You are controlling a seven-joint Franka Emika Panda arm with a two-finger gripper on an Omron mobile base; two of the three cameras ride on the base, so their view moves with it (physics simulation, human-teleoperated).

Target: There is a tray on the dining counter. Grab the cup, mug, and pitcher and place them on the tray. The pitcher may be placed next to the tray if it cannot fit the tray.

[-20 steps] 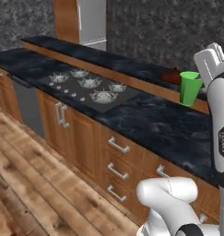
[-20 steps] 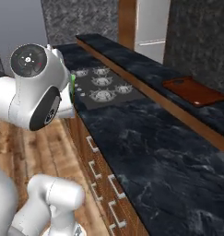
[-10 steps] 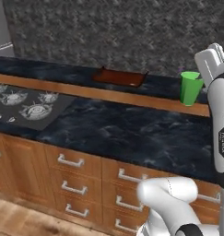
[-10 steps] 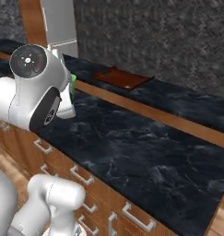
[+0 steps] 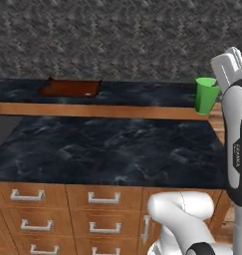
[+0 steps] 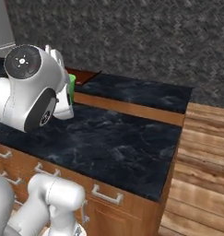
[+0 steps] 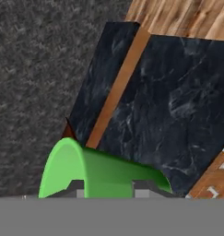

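Since a second ago your base has been swinging round: the stovetop that sat in front of you has slid almost out of the left base view, and you are now facing the dining counter (image 5: 142,94) nearly square on, with the tray (image 5: 68,88) lying flat towards its left end, close to the far edge. The gripper (image 7: 105,188) is holding the cup (image 5: 206,95), jaws drawn narrow on it; in the hand view the green rim is bulging up just above the fingertips (image 7: 76,188). In the left base view the cup is hanging up in the air beside the arm, over the right end of the dining counter, well apart from the tray. In the right base view you are seeing just a sliver of green (image 6: 72,87) behind the arm's big joint. Nearer you, a lower black marbled worktop (image 5: 107,149) is running over wooden drawers with metal handles (image 5: 103,198). A rough grey stone wall (image 5: 117,40) is backing the room, and wooden plank flooring (image 6: 201,170) is showing past the counters' right end.
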